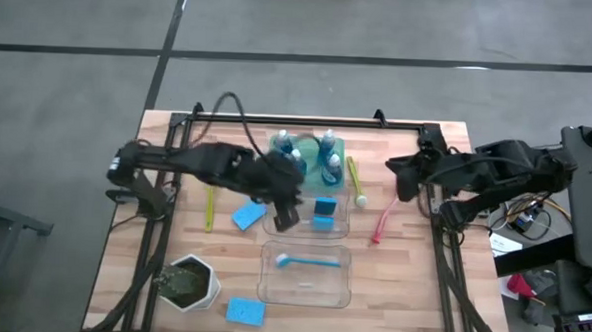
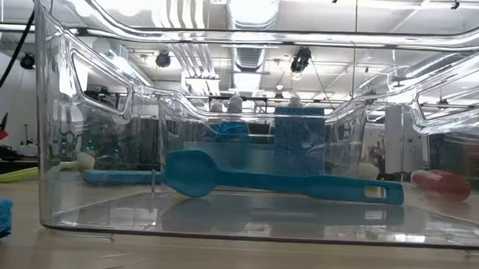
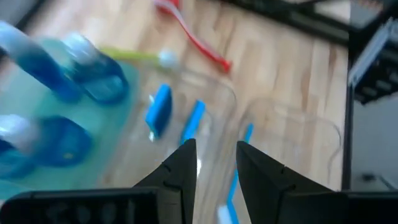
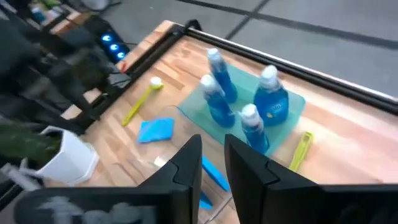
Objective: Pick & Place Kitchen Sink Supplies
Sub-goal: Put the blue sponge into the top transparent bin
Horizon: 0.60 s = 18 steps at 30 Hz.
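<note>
Several clear bottles of blue liquid [image 1: 327,145] [image 4: 270,93] stand on the green tray [image 1: 311,177]. Two blue sponges [image 1: 323,213] [image 3: 158,112] stand on edge in the far clear bin [image 1: 345,228]. A blue brush [image 1: 307,259] [image 2: 278,182] lies in the near bin [image 1: 306,287]. My left gripper [image 1: 286,218] [image 3: 216,168] hangs open and tilted down, high over the far bin's left end, with nothing between its fingers. My right gripper [image 1: 403,181] [image 4: 212,162] is raised at the table's right side, its fingers a narrow gap apart and empty.
Loose on the table lie a sponge [image 1: 248,216] left of the far bin, a sponge [image 1: 245,311] at the near edge, two yellow-green brushes [image 1: 210,207] [image 1: 355,181] and a pink-red brush [image 1: 384,222]. A white pot of greenery [image 1: 191,284] stands near left.
</note>
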Available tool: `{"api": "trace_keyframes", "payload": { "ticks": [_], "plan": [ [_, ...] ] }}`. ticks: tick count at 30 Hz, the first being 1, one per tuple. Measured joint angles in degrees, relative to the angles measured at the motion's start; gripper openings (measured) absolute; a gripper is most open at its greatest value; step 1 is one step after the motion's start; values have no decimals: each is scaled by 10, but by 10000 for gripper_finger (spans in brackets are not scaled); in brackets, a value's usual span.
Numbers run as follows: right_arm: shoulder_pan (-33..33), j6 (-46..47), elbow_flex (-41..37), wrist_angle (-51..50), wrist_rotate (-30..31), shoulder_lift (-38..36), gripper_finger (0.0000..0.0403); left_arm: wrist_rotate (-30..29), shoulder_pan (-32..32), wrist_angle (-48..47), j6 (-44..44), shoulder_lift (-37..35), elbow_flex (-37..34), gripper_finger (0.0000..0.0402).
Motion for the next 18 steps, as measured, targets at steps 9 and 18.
{"api": "trace_keyframes", "payload": {
  "ticks": [9,18],
  "plan": [
    [-87,67,-1,-32,-52,53,142,-30,24,9,6,-89,0,106],
    [-153,67,-2,-31,-52,81,175,-122,41,-91,48,-156,0,106]
  ]
}}
